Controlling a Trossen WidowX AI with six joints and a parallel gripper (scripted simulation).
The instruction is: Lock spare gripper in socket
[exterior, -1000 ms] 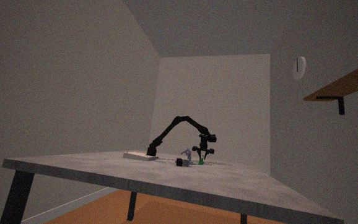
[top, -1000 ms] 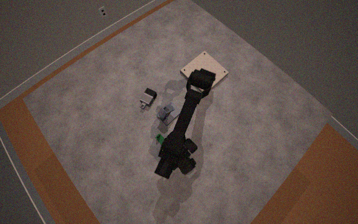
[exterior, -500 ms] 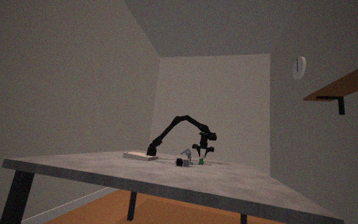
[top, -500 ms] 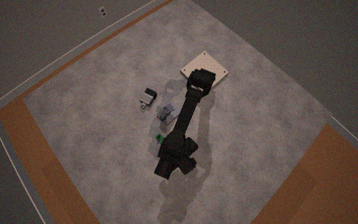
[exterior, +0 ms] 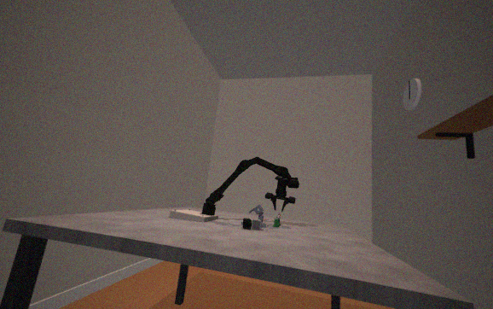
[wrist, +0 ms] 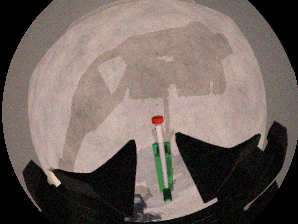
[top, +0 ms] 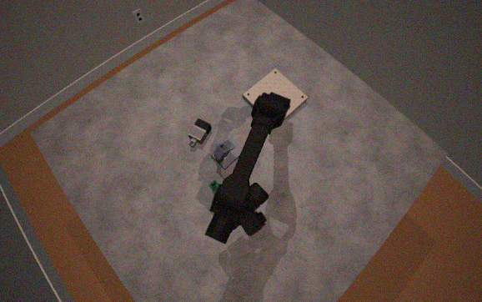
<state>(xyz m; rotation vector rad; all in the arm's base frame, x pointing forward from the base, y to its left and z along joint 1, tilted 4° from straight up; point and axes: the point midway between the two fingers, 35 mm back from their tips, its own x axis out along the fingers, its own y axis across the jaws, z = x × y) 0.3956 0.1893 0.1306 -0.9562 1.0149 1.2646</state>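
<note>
The lock pin, with a red head (wrist: 157, 120) and pale shaft (wrist: 161, 150), stands in a small green holder (top: 214, 185) (exterior: 276, 223) (wrist: 158, 165). My gripper (exterior: 279, 211) (wrist: 155, 140) is open above the holder, with its fingers on either side of the pin and gaps between them and it. The arm hides the gripper in the top view. The blue-grey mount (top: 220, 153) (exterior: 258, 211) stands beside the holder; its socket is too small to make out clearly. The spare gripper (top: 197, 133) (exterior: 256, 224), a grey and black block with a small spigot, lies on the table apart from the mount.
The arm's pale base plate (top: 275, 81) (exterior: 188, 216) is at the far end of the arm. The arm (top: 252, 154) (exterior: 232, 181) passes near the mount in the top view. A dark part of the mount (wrist: 140, 202) shows at the lower edge of the wrist view.
</note>
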